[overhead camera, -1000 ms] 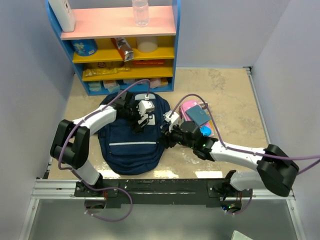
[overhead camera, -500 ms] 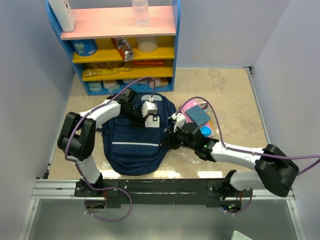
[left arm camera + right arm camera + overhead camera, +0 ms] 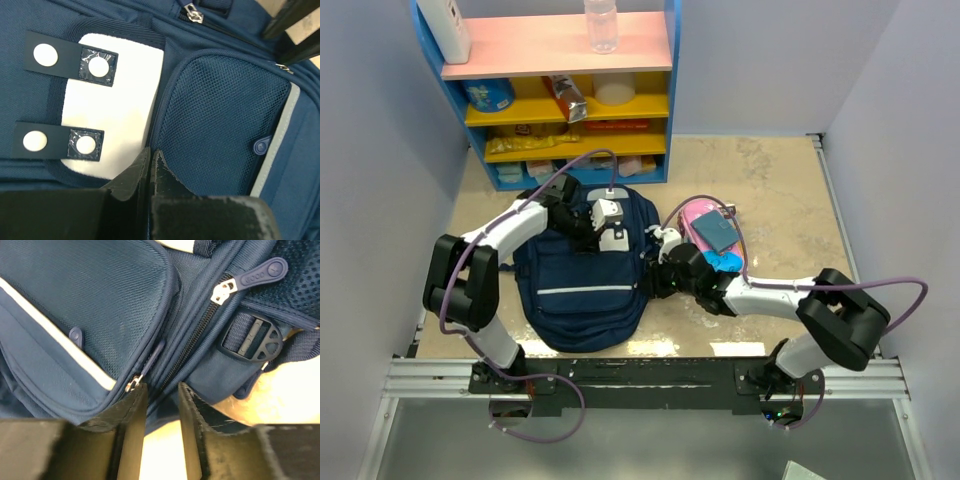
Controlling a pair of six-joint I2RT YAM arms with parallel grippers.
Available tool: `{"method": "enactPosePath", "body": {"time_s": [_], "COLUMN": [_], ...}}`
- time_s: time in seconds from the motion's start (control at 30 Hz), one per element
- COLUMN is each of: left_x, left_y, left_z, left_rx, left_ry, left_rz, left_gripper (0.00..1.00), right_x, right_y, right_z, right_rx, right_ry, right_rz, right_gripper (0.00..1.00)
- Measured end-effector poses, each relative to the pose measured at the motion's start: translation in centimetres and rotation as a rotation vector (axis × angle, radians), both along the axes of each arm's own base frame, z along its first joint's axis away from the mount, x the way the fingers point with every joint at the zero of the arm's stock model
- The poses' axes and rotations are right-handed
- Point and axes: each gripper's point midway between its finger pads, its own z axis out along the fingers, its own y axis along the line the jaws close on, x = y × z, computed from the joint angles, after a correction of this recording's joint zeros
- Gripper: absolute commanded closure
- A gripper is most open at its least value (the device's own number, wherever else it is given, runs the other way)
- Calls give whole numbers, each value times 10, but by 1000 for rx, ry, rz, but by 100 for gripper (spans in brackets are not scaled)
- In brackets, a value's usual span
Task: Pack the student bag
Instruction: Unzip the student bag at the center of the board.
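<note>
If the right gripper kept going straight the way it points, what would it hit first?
The student bag: the right gripper points at its side, at the zip beside the front pocket. A small zip pull lies just ahead of one finger. Depth is unclear; it may already touch.

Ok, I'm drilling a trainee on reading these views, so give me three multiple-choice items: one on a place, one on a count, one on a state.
1. Where is the pink pencil case?
A. on the table, beside the student bag on its right
B. on the top shelf
C. inside the bag

2. How many white round dots sit on the straps over the white patch?
A. two
B. six
C. four

3. How is the left claw?
A. wide open
B. shut
C. out of view

Key: A, the top view shows it on the table by the bag; C, each of the two straps has two dots; B, its fingers are pressed together.
</note>
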Motion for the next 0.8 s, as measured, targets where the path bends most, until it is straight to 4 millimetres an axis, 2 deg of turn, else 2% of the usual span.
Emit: {"method": "enactPosePath", "body": {"time_s": [0.07,0.2,0.47,0.67,0.8], "left_x": [-2,-4,-5,-5,-6], "left_y": [2,3,6,6,6], "left_z": [7,16,18,24,26], "left_rx": [-1,-2,7,2,1], "left_ry": [-14,-29,-35,-47,-49], "left_rz": [2,5,11,17,18], "left_gripper": [100,100,100,100,100], "right_x": [2,5,5,7,9], "right_y": [3,8,10,10,12], "right_z": [-1,4,9,37,42], "right_rx": [12,49,86,172,204], "right_ry": [7,12,35,8,18], "right_rz": [-6,-21,-46,-83,-104], "right_gripper": [53,49,54,59,60]}}
